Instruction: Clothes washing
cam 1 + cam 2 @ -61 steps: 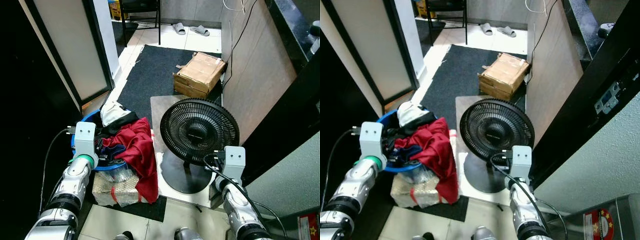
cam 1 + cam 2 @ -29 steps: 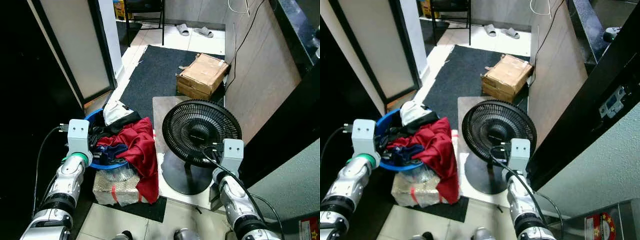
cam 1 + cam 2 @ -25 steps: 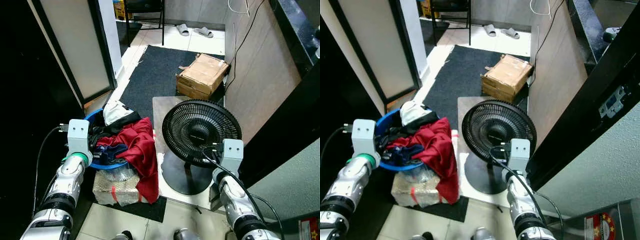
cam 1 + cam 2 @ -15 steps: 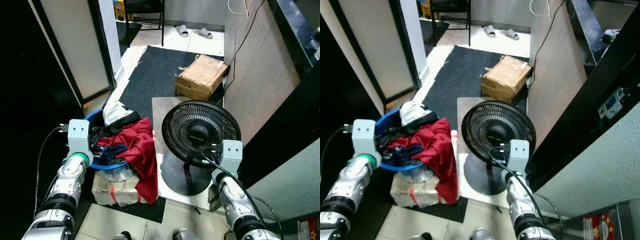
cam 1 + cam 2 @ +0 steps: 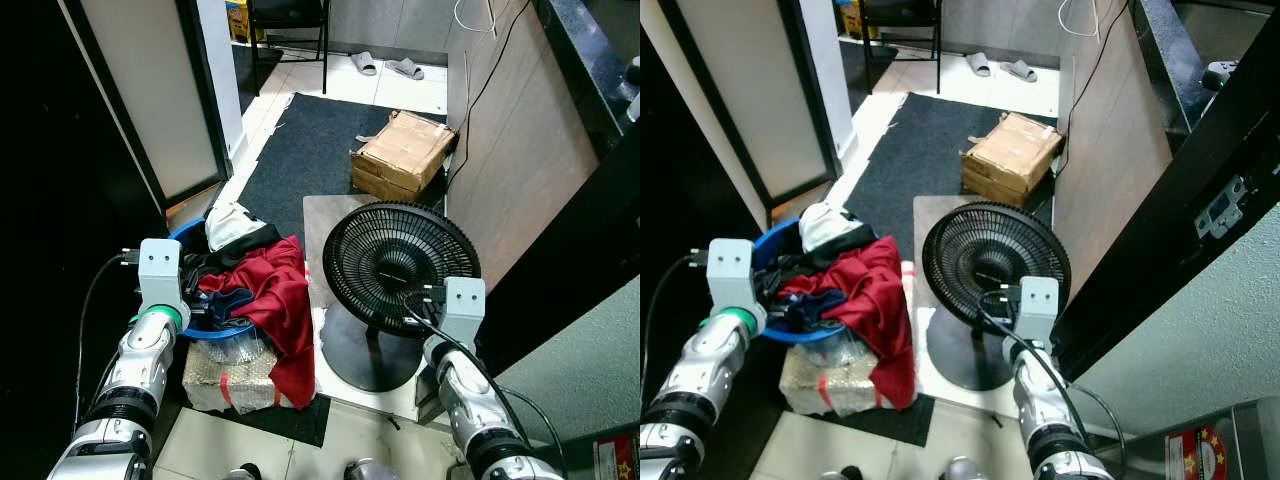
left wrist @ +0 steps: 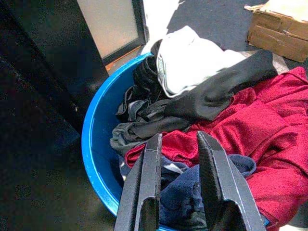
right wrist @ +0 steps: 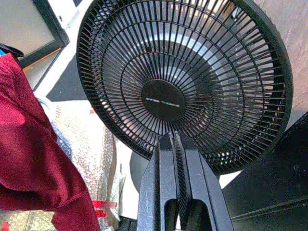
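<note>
Head views
Basin: a blue basin (image 5: 189, 232) sat on a foil-wrapped bundle (image 5: 228, 376) on the floor, heaped with clothes.
Red garment: a red garment (image 5: 275, 300) spilled over the basin's rim and down the bundle.
Obstruction: a black floor fan (image 5: 400, 262) stood just beside the basin, on the robot's right.
Surroundings: a cardboard box (image 5: 403, 155) lay on a dark mat (image 5: 300, 150); a pair of slippers (image 5: 1001, 66) sat beyond it.
Writing: a red label at the lower frame edge was cut off and unreadable.

Left wrist view
Left pincer: the left pincer (image 6: 175, 149) was released, its fingers parted over the clothes in the basin.
Contents: a white garment (image 6: 192, 60), a black garment (image 6: 211, 94) and a navy garment (image 6: 185, 197) lay tangled together.

Right wrist view
Right pincer: the right pincer (image 7: 173, 137) was clenched on nothing, fingers pressed together, pointed at the fan's hub.
Writing: the hub's small lettering was too fine to read.
</note>
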Robot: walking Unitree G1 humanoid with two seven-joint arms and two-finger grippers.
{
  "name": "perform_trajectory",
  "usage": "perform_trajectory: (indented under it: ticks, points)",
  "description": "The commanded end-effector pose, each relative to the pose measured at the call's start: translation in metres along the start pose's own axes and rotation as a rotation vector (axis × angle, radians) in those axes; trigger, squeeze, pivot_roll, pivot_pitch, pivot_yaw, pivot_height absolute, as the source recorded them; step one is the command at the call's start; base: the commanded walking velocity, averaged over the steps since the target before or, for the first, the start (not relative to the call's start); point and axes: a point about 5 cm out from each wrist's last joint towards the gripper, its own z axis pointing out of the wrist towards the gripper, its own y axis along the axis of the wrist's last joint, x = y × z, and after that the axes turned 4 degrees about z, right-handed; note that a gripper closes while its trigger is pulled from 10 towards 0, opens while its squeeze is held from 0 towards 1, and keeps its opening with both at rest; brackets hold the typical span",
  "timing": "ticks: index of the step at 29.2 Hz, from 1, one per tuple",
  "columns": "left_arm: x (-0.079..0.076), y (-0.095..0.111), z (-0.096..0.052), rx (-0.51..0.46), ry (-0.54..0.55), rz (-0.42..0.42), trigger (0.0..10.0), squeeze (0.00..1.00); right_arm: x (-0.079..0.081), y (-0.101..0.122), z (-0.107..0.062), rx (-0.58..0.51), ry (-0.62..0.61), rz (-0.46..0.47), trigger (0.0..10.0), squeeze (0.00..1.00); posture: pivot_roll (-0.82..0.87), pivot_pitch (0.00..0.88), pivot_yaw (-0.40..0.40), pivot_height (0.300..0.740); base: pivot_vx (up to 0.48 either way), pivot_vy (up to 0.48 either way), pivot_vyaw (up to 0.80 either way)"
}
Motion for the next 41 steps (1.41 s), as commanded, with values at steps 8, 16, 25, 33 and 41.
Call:
perform_trajectory:
  ticks: [8,16,25,33,41]
  points:
    - [-0.001,0.0,-0.002,-0.016,-0.008,-0.021,10.0,0.0,0.001,-0.004,-0.003,0.003,0.002,-0.007,10.0,0.0,-0.02,0.055,0.031,0.74,0.0,0.0,0.0]
    - [-0.004,0.015,0.003,-0.058,-0.014,-0.03,10.0,0.0,0.0,0.003,0.0,-0.029,0.012,-0.015,10.0,0.0,-0.03,0.048,0.032,0.74,0.0,0.0,0.0]
    - [-0.003,0.014,0.002,-0.055,-0.014,-0.032,10.0,0.0,0.001,0.002,-0.001,-0.027,0.012,-0.015,10.0,0.0,-0.03,0.048,0.033,0.74,0.0,0.0,0.0]
    - [-0.002,0.014,0.002,-0.059,-0.007,-0.041,10.0,0.0,0.0,-0.001,-0.002,-0.016,0.011,-0.019,10.0,0.0,-0.03,0.047,0.034,0.74,0.0,0.0,0.0]
    - [-0.001,0.012,0.002,-0.054,-0.001,-0.033,10.0,0.0,0.002,0.001,0.0,-0.015,0.022,-0.025,10.0,0.0,-0.02,0.035,0.027,0.74,0.0,0.0,0.0]
